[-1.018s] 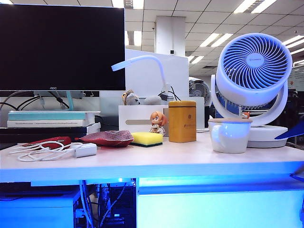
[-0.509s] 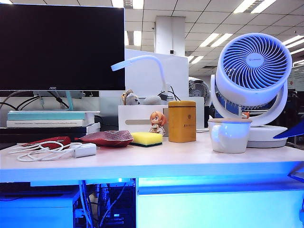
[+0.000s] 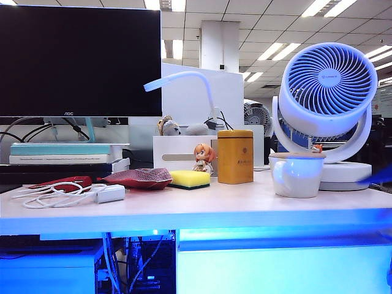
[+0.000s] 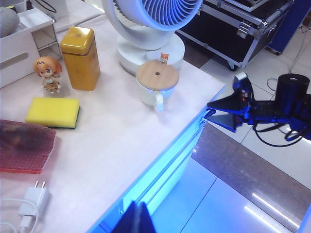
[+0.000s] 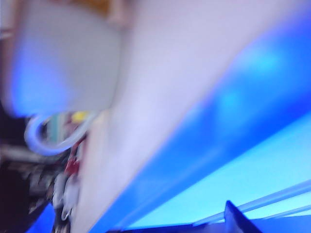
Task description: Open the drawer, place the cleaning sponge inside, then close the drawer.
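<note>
One cleaning sponge point(image 4: 52, 112) sits flat on the desk point(image 4: 126, 141), well apart from both grippers, untouched since the one drawer point(image 3: 282, 269) below looks closed. Right gripper point(image 4: 228, 109), jaws spread wide and empty, is beside the desk's corner, likely heading for the drawer; left gripper point(image 4: 137, 221), pinched closed and empty, hangs above the desk edge. One mug point(image 4: 156, 87), one yellow tin point(image 4: 80, 58).

Place: office
Ceiling: tiled grid with strip lights point(image 3: 278, 50)
Table: monitor point(image 3: 79, 58), desk fan point(image 3: 327, 86), lamp point(image 3: 184, 79), charger cable point(image 3: 61, 195)
</note>
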`<state>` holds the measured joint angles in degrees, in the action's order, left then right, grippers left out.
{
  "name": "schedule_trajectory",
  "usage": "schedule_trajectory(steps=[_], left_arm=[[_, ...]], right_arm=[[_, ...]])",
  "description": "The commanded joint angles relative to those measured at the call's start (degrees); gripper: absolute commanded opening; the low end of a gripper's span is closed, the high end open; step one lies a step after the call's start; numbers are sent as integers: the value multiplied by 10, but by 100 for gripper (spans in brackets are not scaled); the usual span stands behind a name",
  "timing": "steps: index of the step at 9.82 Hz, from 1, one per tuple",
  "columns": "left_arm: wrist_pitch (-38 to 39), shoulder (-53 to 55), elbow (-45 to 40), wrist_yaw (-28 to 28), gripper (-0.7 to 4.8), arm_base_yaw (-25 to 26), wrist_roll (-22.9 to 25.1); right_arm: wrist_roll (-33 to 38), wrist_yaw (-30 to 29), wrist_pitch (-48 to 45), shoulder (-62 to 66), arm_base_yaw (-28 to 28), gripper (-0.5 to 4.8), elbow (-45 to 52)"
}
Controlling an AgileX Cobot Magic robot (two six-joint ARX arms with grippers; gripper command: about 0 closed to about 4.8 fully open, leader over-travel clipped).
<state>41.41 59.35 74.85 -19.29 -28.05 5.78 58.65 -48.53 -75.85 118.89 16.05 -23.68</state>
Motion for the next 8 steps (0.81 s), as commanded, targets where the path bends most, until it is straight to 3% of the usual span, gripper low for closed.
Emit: schedule_trajectory(steps=[1,8], left_arm=[[-3,-1,3,-2,-5,0,2],[-3,-1,3,-2,-5,0,2]], right_arm=[[-2,14,10,15,12,479,-24],[11,-24,2,55,12,479,-106]])
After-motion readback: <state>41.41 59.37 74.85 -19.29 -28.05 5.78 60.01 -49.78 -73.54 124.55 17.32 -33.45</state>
